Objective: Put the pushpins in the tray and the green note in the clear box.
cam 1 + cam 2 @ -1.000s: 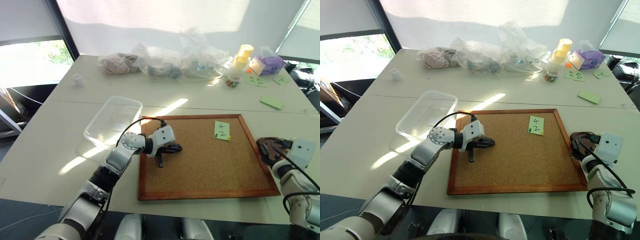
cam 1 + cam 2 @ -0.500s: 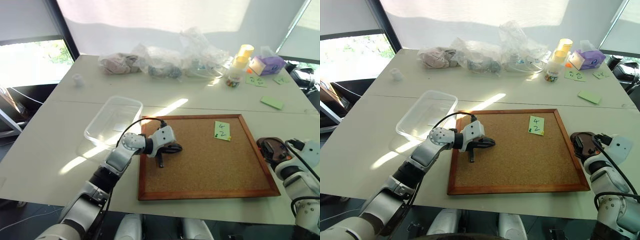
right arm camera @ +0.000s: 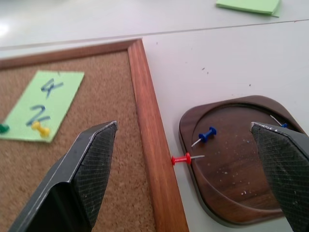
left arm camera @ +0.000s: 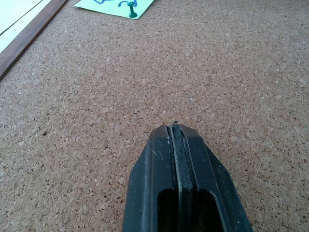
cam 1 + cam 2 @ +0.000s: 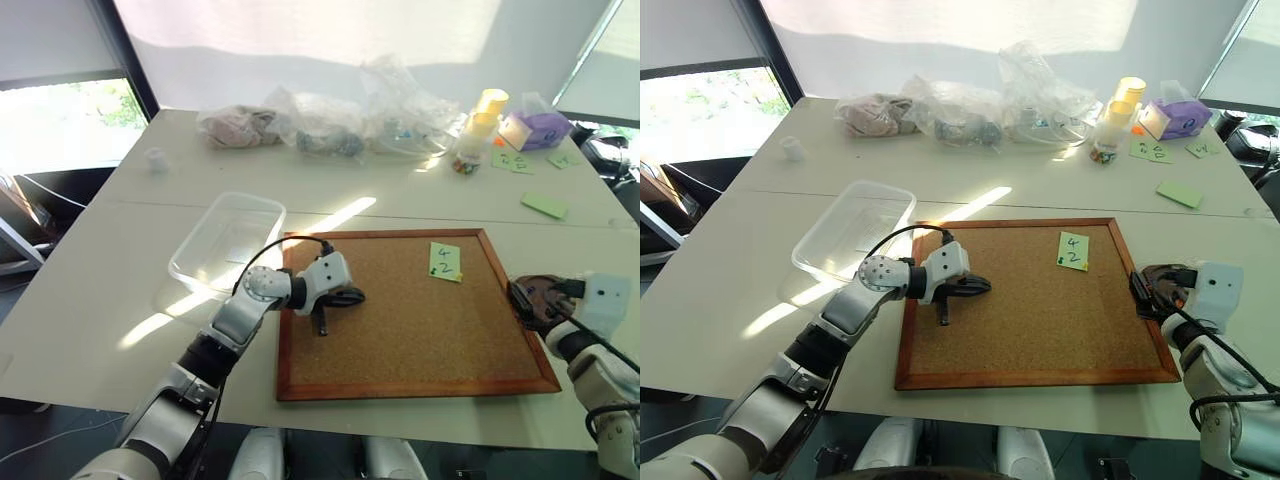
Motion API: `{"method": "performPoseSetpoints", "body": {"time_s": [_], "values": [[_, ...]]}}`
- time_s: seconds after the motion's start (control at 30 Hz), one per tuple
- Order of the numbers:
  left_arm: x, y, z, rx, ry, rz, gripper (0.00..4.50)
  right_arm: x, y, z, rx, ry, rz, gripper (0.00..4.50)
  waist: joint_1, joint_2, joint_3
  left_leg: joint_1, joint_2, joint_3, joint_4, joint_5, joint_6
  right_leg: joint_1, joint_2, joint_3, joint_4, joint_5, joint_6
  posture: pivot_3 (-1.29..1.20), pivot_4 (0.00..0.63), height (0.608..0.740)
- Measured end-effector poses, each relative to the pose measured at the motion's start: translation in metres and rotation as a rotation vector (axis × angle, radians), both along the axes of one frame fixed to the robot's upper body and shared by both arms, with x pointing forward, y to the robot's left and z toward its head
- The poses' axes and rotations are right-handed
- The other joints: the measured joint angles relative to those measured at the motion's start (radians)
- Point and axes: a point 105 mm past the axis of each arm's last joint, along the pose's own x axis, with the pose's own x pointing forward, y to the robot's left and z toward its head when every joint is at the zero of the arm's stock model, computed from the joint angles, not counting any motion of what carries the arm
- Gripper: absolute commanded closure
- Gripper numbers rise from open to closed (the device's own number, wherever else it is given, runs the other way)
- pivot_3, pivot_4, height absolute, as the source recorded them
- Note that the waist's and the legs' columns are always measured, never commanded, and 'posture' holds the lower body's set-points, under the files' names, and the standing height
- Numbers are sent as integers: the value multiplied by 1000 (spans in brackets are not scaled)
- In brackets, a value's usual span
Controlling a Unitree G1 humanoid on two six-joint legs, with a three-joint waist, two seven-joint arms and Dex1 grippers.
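Table: a large white table [image 5: 90, 290] is filling most of the room.
Blinds: pale roller blinds [image 5: 330, 45] are hanging behind the table's far edge.
Window: a window [image 5: 60, 125] at the left is showing green leaves outside.
Light: sunlight is falling in bright patches across the table.

green note [image 5: 444, 261] pinned; pushpins [image 3: 207, 134] in tray [image 3: 241, 191]

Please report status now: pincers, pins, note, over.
Left pincer shut over corkboard. Right pincer open above tray. Blue pushpin in tray, red on rim. Green note pinned.
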Motion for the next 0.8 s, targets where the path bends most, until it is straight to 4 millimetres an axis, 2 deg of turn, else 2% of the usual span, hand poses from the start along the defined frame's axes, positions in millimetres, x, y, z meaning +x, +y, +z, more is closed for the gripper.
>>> {"method": "performPoseSetpoints", "body": {"time_s": [0.17, 0.43, 0.8], "values": [[0, 0, 0, 1, -1, -2, 4500, -1, -11, -15, -59, 77, -56, 23, 0, 0, 0, 0, 0, 0, 0, 0, 0, 0, 0, 0, 0, 0, 0, 0, 150, 740], [0, -1, 0, 2, -3, -3, 4500, 3, -17, -13, -94, 81, -84, 23, 0, 0, 0, 0, 0, 0, 0, 0, 0, 0, -1, 0, 0, 0, 0, 0, 150, 740], [0, 0, 0, 3, -3, -3, 4500, -5, -28, -15, -122, 84, -149, 23, 0, 0, 0, 0, 0, 0, 0, 0, 0, 0, -1, 0, 0, 0, 0, 0, 150, 740]]}}
